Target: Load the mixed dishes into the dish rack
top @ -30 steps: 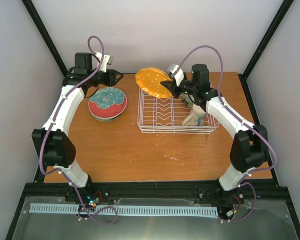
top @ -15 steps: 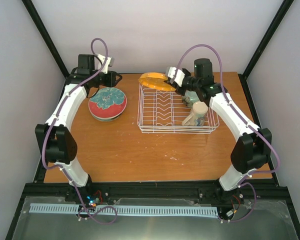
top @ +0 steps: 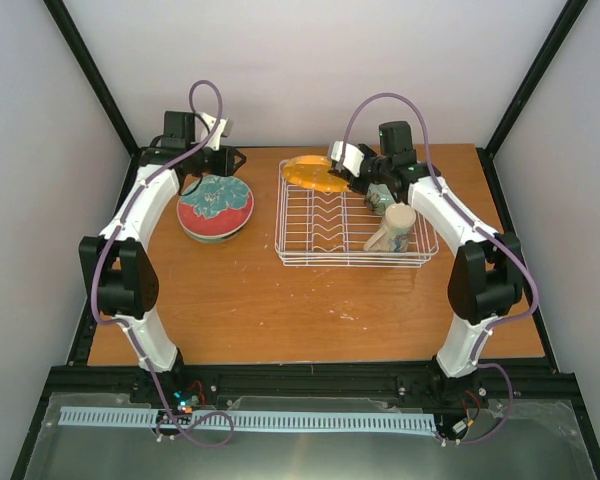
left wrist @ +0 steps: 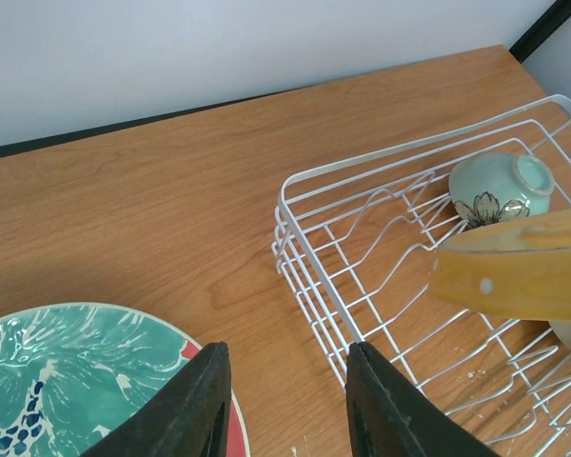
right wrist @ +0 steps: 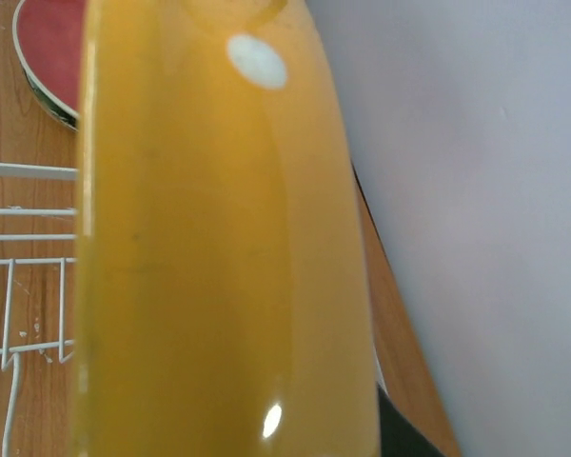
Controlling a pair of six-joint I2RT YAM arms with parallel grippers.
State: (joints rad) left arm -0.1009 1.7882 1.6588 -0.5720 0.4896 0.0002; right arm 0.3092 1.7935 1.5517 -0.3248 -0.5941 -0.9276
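My right gripper (top: 346, 174) is shut on the rim of the orange-yellow scalloped plate (top: 313, 172) and holds it tilted over the far left corner of the white wire dish rack (top: 310, 250). The plate fills the right wrist view (right wrist: 209, 238) and shows in the left wrist view (left wrist: 523, 271). The cream mug (top: 392, 230) stands in the rack's right part, and the small teal bowl (top: 380, 198) sits behind it. The red-and-teal plate (top: 215, 205) lies on the table left of the rack. My left gripper (left wrist: 285, 405) is open and empty above its far right edge. The white floral plate is not clearly visible.
The rack's prongs (left wrist: 390, 205) run along its middle, and its left half holds no dishes. Bare wooden table (top: 280, 310) lies in front of the rack and plate. Black frame posts (top: 95, 90) and white walls close in the back corners.
My right arm has carried the orange plate down, turning it from face-on to nearly edge-on over the rack's far left corner. My left gripper has moved slightly down.
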